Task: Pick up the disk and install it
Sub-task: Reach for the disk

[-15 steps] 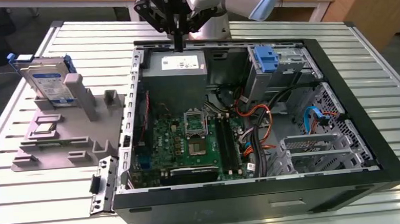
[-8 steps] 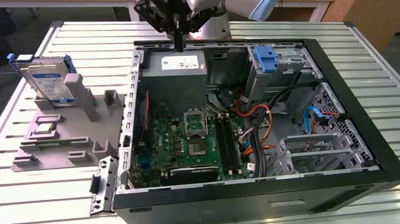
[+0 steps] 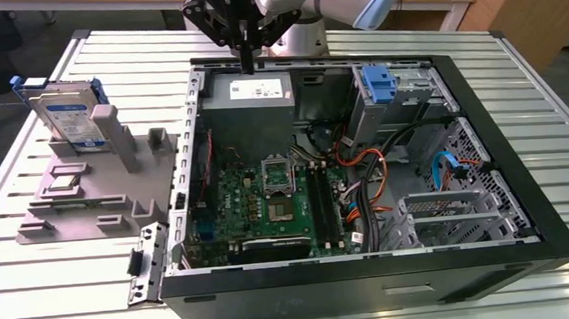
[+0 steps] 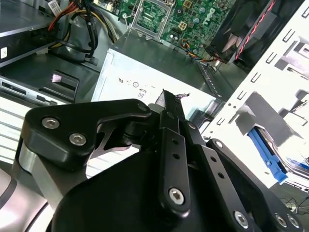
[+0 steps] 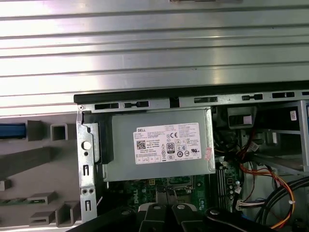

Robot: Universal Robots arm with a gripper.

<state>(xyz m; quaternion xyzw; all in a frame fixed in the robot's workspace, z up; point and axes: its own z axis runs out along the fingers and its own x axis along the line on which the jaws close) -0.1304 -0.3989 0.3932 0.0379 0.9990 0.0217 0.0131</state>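
The disk (image 3: 71, 116) stands on end in a slot of a grey fixture (image 3: 91, 195), at about ten o'clock in the exterior view, outside the open computer case (image 3: 521, 216) and just beside its side wall. Its long axis runs nearly upright. Its broad white-and-blue labelled face is turned toward roughly five o'clock, and its blue carrier frame shows along the top edge and down both sides. Nothing grips or touches it apart from the fixture.

The arm's jaws hang at twelve o'clock in that view, well apart from the disk, with the fingers pointing straight down over the back rim of the case. They are pressed together into one dark tip and hold nothing. Directly under them lies the grey power supply (image 5: 161, 145) with its white sticker. Whether the tip touches it cannot be told.

Inside the case, the green motherboard (image 3: 267, 197) sits at six o'clock from the power supply. A blue bracket (image 3: 378, 81) stands at about one o'clock, and a bare metal drive cage (image 3: 453, 209) at about four. Case and fixture both rest on a slatted metal surface (image 3: 58, 303).
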